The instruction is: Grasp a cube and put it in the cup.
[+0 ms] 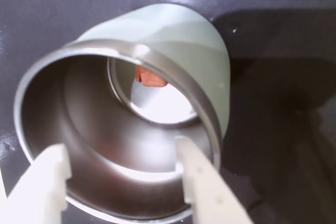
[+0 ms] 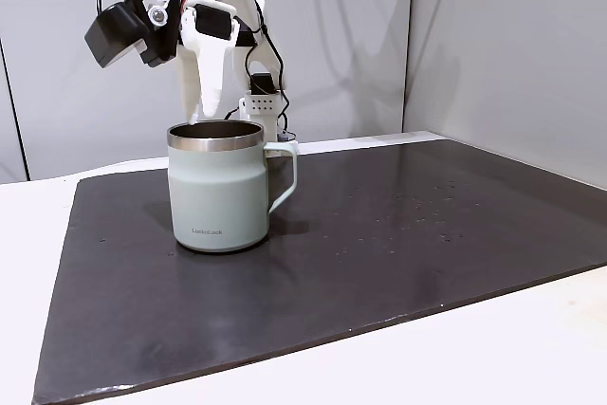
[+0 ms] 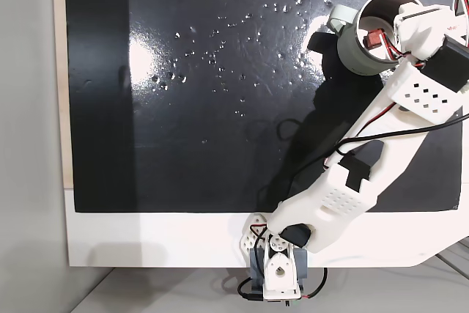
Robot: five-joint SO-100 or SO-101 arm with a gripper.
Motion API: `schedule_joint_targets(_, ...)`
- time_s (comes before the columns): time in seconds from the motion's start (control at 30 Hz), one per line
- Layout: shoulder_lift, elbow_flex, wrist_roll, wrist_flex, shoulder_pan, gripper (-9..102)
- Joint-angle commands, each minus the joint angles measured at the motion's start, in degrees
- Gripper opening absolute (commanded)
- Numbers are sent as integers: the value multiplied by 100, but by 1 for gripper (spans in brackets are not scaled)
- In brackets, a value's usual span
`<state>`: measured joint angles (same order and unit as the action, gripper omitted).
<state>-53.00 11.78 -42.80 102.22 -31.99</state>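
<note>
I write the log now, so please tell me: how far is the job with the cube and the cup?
It looks essentially done. The cube lies on the steel bottom inside the cup, as the wrist view shows. The gripper hangs open over the rim and holds nothing. What probably remains is only for the arm to pull back from the cup.

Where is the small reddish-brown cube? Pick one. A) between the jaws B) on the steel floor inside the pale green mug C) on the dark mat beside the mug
B: the wrist view shows the small reddish-brown cube lying on the bottom inside the pale green steel-rimmed mug, jaws apart and empty above the rim.
</note>
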Motion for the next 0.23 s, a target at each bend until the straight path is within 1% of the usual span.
schedule_joint_targets(0.0, -422, -255, -18, 35, -62, 21)
schedule_joint_targets(0.2, -492, -255, -35, 44, -141, 21)
